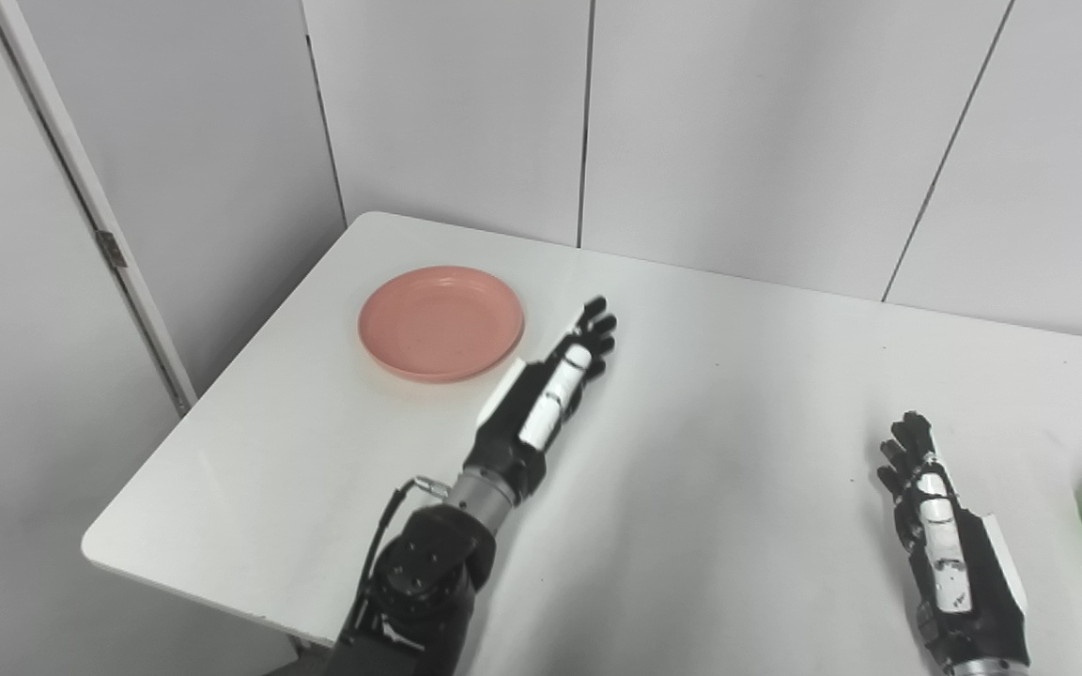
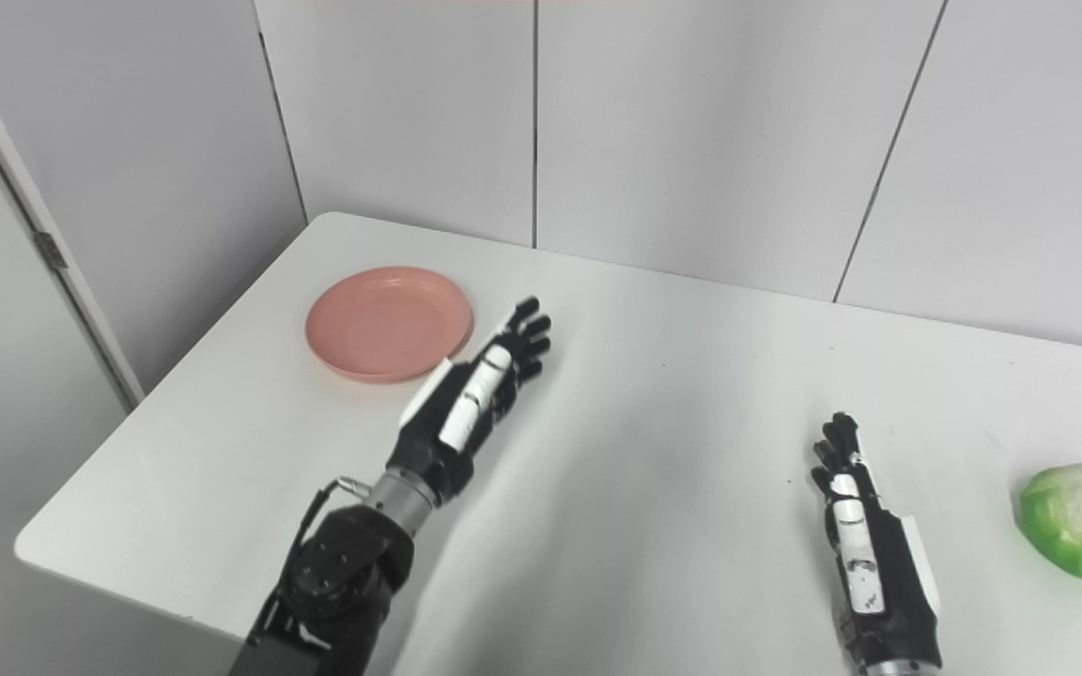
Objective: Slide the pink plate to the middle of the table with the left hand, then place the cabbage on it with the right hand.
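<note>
White wall panels [image 1: 738,131] stand behind a white table [image 1: 691,451] whose far-left corner is rounded. On that left side lies the pink plate [image 1: 440,322], flat and with nothing on it, well short of the table's middle. Just to its right the left hand [image 1: 555,380] reaches forward on edge, fingers [image 1: 597,324] stretched out straight and slightly spread, holding nothing. Their tips lie beside the plate's right rim, about level with the plate's middle; whether the hand touches the rim cannot be told. At the near right, the right hand [image 2: 865,540] sits low over the table, its fingers [image 2: 837,446] extended with slight gaps, also holding nothing. A green cabbage [image 2: 1079,521] rests on the table to the right of that hand, near it but clearly apart from the fingers, close to the picture's right edge.
</note>
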Available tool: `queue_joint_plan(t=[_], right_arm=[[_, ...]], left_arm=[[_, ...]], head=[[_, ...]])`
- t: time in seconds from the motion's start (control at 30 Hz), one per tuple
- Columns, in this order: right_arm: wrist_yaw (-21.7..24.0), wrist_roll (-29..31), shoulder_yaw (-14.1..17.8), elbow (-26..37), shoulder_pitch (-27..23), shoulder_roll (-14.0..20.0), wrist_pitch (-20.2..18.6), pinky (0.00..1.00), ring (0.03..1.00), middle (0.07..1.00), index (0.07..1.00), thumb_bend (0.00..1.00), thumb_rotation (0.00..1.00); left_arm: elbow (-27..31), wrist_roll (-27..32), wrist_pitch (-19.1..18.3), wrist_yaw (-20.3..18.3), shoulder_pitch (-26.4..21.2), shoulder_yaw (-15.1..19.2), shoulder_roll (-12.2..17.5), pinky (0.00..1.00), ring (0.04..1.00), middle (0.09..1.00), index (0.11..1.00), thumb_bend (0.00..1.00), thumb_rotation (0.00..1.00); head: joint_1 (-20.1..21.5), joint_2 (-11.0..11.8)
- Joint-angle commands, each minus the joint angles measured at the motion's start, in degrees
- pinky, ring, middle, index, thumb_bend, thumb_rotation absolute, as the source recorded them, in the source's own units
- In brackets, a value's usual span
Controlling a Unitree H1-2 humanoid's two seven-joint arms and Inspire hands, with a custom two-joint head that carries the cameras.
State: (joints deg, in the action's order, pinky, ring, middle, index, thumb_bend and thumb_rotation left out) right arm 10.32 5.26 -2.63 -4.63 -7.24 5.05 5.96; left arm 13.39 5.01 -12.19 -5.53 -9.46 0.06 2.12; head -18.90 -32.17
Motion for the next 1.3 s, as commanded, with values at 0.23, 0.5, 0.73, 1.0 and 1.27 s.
queue_joint_plan(t=[0.23, 0.5, 0.73, 1.0, 1.27], right_arm=[[0.1, 0.4, 0.1, -3.2, 2.8, -0.3, 0.0, 1.00, 1.000, 1.000, 1.000, 0.24, 1.00], [0.5, 0.7, 0.0, -3.2, 3.0, -0.3, 0.4, 1.00, 1.000, 1.000, 1.000, 0.25, 1.00], [0.5, 0.3, 0.0, -3.7, 2.9, 0.0, 1.1, 1.00, 1.000, 1.000, 1.000, 0.25, 1.00], [0.6, 0.7, 0.2, -3.5, 3.1, -0.1, 0.5, 1.00, 1.000, 1.000, 1.000, 0.24, 1.00], [0.8, 1.3, 0.2, -3.5, 3.1, 0.0, 0.2, 1.00, 1.000, 1.000, 1.000, 0.24, 1.00]], left_arm=[[5.3, 0.9, -0.7, 2.0, -5.4, 5.7, 3.8, 0.99, 0.961, 0.965, 0.963, 0.52, 1.00], [4.0, 3.8, -1.0, 2.0, -8.8, 10.7, 8.2, 0.97, 0.949, 0.947, 0.950, 0.51, 1.00], [-0.4, 9.6, -3.3, 1.6, -12.4, 15.2, 12.0, 0.92, 0.921, 0.916, 0.916, 0.50, 1.00], [-7.1, 13.5, -4.6, 2.1, -15.5, 18.4, 15.5, 0.86, 0.874, 0.873, 0.869, 0.48, 1.00], [-16.1, 16.3, -4.4, 0.5, -18.3, 21.1, 20.0, 0.88, 0.880, 0.879, 0.869, 0.49, 1.00]], head=[[0.2, 0.0], [0.2, -0.1], [-0.3, 0.3], [-0.6, 0.6], [-0.7, 0.7]])
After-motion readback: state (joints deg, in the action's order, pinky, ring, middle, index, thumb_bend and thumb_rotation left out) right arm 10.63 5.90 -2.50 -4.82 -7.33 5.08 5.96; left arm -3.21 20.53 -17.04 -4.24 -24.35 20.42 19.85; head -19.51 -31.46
